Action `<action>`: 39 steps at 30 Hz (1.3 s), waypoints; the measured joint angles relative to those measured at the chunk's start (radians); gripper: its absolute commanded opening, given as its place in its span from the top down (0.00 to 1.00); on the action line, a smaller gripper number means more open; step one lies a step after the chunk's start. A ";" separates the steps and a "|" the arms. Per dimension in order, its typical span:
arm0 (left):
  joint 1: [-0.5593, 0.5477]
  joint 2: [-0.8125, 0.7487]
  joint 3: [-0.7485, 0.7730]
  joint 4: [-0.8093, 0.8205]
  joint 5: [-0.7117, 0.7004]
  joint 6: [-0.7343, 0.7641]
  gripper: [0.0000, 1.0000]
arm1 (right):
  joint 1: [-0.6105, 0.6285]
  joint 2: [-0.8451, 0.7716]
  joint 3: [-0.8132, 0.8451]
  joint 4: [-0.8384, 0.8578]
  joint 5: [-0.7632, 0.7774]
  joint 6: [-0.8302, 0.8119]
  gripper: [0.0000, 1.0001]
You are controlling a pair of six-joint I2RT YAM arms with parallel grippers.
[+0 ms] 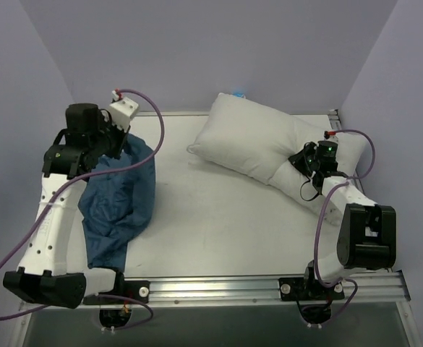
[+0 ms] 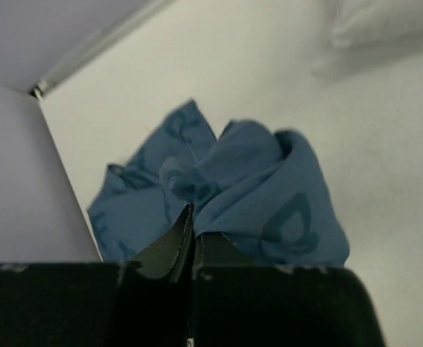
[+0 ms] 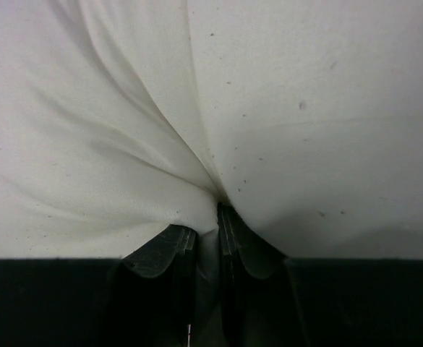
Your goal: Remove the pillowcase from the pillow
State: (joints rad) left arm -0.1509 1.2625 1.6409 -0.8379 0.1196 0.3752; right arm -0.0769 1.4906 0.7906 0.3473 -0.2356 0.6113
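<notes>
Since the pillowcase (image 1: 121, 206) already lies wholly apart from the pillow (image 1: 251, 141), the step in hand is judged to be the finish: the cover is to be laid down and both grips let go.

Nearest, at the left front of the white bench (image 1: 218, 231), the lower end of the cover is seen spread flat, reaching almost to the near edge. It is a dark blue cloth, soft and crumpled. Darker blue printed shapes are faintly made out in the left wrist view, but no whole letter or face can be read.

Farther back, its upper end is bunched and gathered up to the left pincer (image 2: 191, 235), whose jaws are closed together on a fold of the blue cloth. To do this well, the cloth would best be lowered on the left side, well away from the pillow, before the jaws are parted, so that no fold is dragged back over it.

On the right, the right pincer (image 3: 207, 231) is clamped on a pinch of plain white pillow skin, with creases drawn toward the jaws. That grip would best be released gently.

Farthest, the plump pillow is seen lying slantwise across the far right of the bench, with no cover around it.
</notes>
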 measured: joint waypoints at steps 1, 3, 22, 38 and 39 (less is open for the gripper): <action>-0.003 0.006 -0.047 -0.016 -0.013 0.009 0.98 | 0.000 0.001 0.000 0.000 0.000 0.001 1.00; -0.007 0.037 -0.125 -0.048 -0.042 0.031 0.98 | 0.000 0.005 0.003 -0.001 0.001 0.001 1.00; 0.152 0.446 -0.410 0.096 -0.327 0.065 0.83 | 0.000 0.011 0.008 -0.007 0.005 -0.011 1.00; 0.225 0.326 -0.408 0.130 -0.341 0.004 0.06 | -0.032 -0.061 0.061 -0.116 -0.016 -0.110 0.00; 0.225 0.279 -0.407 0.124 -0.325 0.000 0.06 | -0.032 -0.078 0.068 -0.143 -0.010 -0.119 0.00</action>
State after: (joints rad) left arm 0.0746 1.5414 1.2339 -0.7136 -0.2054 0.3752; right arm -0.1089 1.4124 0.8581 0.2039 -0.2455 0.4927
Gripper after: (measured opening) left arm 0.938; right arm 0.991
